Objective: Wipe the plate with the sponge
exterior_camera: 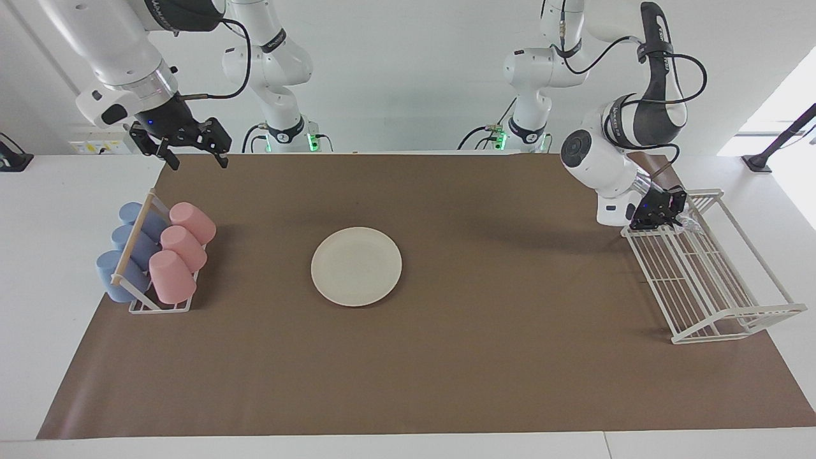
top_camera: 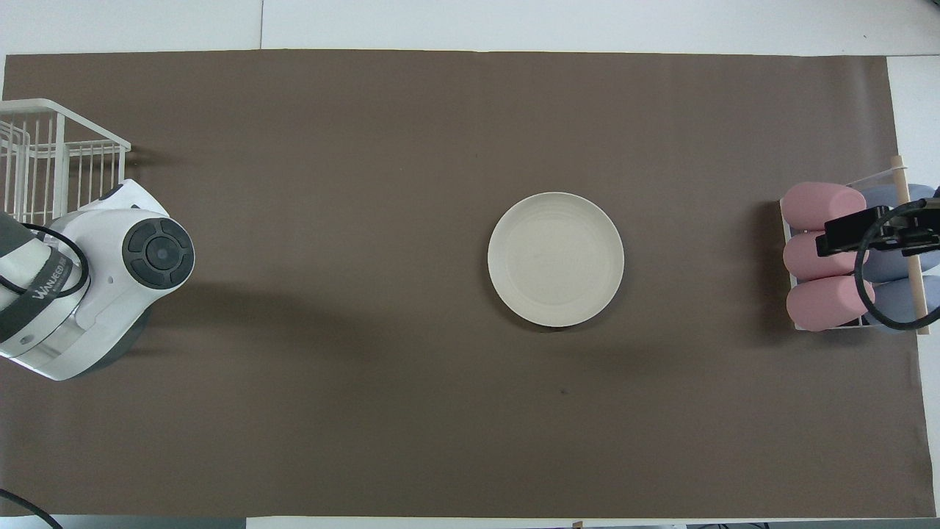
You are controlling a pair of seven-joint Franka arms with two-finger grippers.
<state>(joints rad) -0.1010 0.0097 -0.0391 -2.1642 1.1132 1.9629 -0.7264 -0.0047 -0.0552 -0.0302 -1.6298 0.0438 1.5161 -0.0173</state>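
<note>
The cream-white plate point(exterior_camera: 356, 266) lies flat in the middle of the brown mat; it also shows in the overhead view point(top_camera: 556, 258). Nothing is on it. My left gripper point(exterior_camera: 663, 211) is down inside the white wire rack point(exterior_camera: 714, 287), at the rack's end nearer to the robots. A small silvery translucent wad, the sponge point(exterior_camera: 687, 221), shows in the rack right beside the gripper's tips. In the overhead view the left arm covers both. My right gripper point(exterior_camera: 199, 162) is open and empty, held in the air over the cup rack point(top_camera: 866, 229), well apart from the plate.
A rack of pink and blue cups point(exterior_camera: 156, 255) lying on their sides stands at the right arm's end of the mat point(top_camera: 830, 257). The wire rack point(top_camera: 44, 162) stands at the left arm's end. The brown mat point(exterior_camera: 446, 370) covers most of the table.
</note>
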